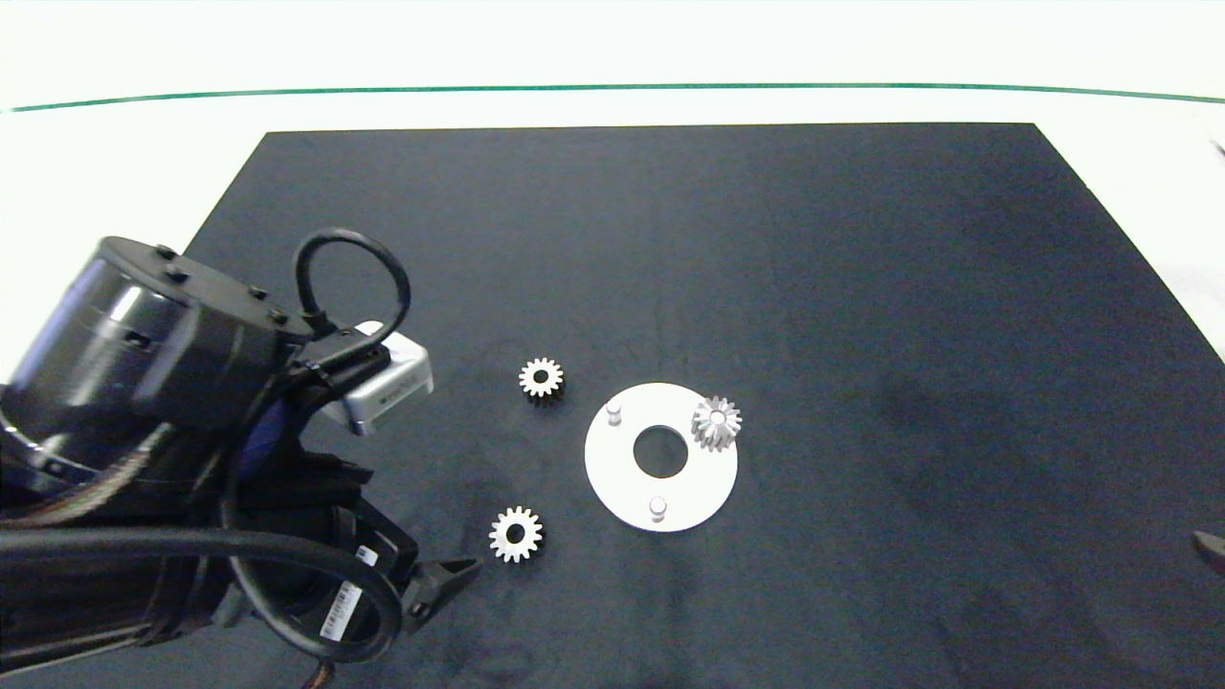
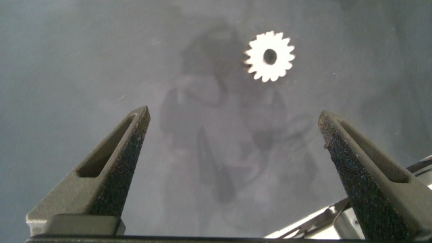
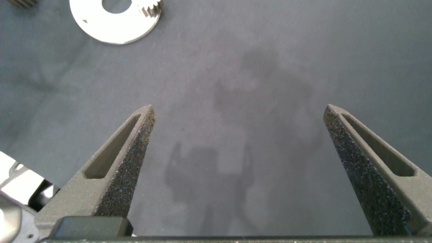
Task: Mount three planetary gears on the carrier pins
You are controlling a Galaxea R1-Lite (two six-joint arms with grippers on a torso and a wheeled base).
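We see one small silvery toothed gear (image 1: 716, 422) seated on a pin of the flat white round disc (image 1: 694, 488); two pale stubby pins (image 1: 614, 412) stand bare. Two loose gears (image 1: 541, 378) lie on the dark mat (image 1: 861, 287) covering the counter. Left hand (image 2: 233, 145) spread wide near one gear; right hand (image 3: 236, 145) spread wide, empty. No writing legible.

One toothed silvery gear (image 1: 716, 422) sat on the white disc's (image 1: 660, 456) upper-right pin; two gears (image 1: 541, 378) (image 1: 516, 534) lay flat left of it, two pins (image 1: 614, 412) (image 1: 657, 507) bare.
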